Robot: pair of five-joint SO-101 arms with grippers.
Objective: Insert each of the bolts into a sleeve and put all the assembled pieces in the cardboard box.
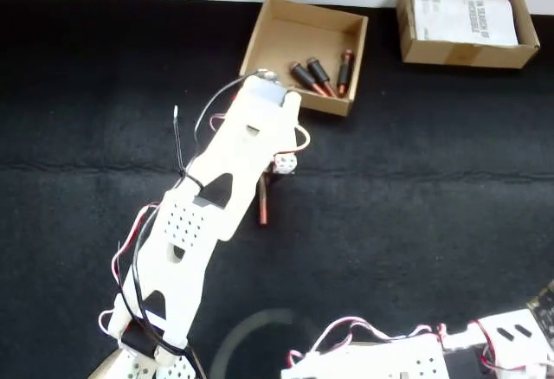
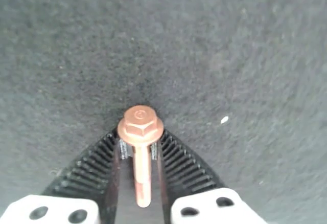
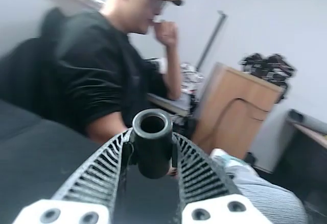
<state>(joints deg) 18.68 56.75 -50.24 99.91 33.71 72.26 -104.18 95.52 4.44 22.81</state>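
Black cloth (image 1: 415, 180) lies under the left gripper (image 2: 139, 134), which clamps a bolt (image 2: 142, 157) by its shank, while the right gripper (image 3: 152, 137) clamps a sleeve (image 3: 152, 147) bore-outward, likely for mating; three assembled pieces (image 1: 320, 76) lie in the cardboard box (image 1: 258, 43).

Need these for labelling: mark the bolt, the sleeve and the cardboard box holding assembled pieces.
bolt (image 2: 140, 127): left wrist view, on its hexagonal head.
sleeve (image 3: 152, 156): right wrist view, on the dark outer wall below its opening.
cardboard box (image 1: 281, 43): high view, on a bare part of its floor.
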